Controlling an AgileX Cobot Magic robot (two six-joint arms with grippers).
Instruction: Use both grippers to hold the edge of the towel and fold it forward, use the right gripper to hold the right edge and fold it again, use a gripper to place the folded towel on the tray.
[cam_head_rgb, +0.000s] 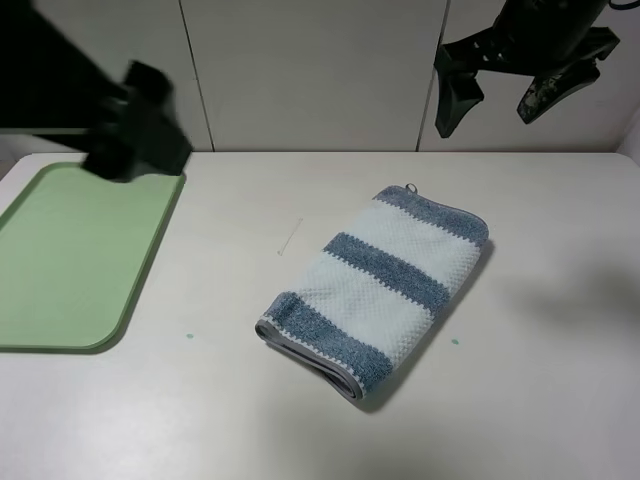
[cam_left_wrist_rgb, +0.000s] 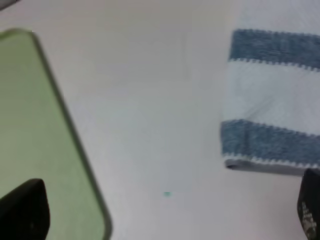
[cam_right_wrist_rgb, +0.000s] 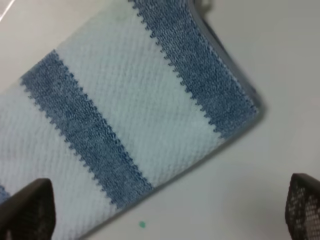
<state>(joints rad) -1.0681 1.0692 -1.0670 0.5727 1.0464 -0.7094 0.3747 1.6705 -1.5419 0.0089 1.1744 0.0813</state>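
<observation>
Black left gripper (cam_left_wrist_rgb: 167, 205), nubby folded towel (cam_head_rgb: 375, 285), smooth tray (cam_head_rgb: 60, 250)

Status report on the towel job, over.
Left gripper open, above tray corner. Right gripper open, high behind towel. Towel folded, lying on table, apart from tray. Only a tiny green speck between them.
</observation>
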